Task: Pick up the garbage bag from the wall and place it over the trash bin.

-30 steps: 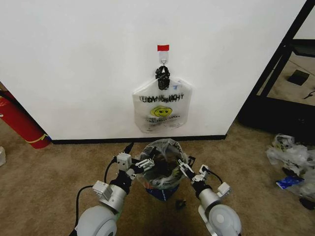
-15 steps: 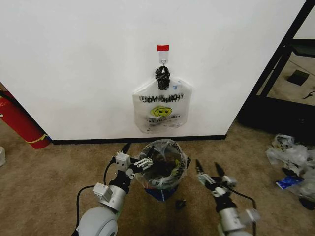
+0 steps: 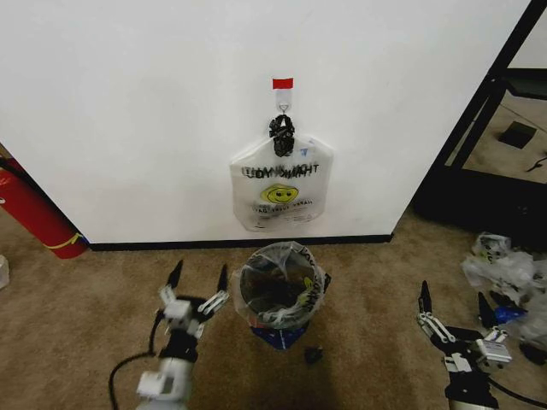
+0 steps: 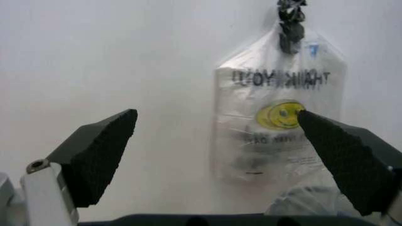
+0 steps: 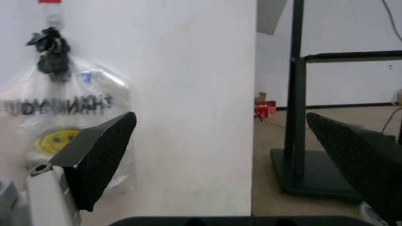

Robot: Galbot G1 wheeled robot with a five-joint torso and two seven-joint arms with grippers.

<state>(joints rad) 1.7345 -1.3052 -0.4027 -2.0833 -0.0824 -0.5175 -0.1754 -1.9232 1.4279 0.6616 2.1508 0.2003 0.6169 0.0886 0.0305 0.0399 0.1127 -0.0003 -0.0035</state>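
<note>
Bag (image 3: 279,290): clear, draped over the bin's (image 3: 275,318) rim, at 6 o'clock from the wall (image 3: 154,111) hook (image 3: 283,96).
Left gripper (image 3: 199,282): fingers spread, empty, at 9 o'clock from the bin.
Right gripper (image 3: 452,304): fingers spread, empty, at 3 o'clock, well apart.

Brown carpet (image 3: 77,316); black shelf frame (image 3: 479,128) at right; red extinguisher (image 3: 34,213) at left; black baseboard (image 3: 239,243).
</note>
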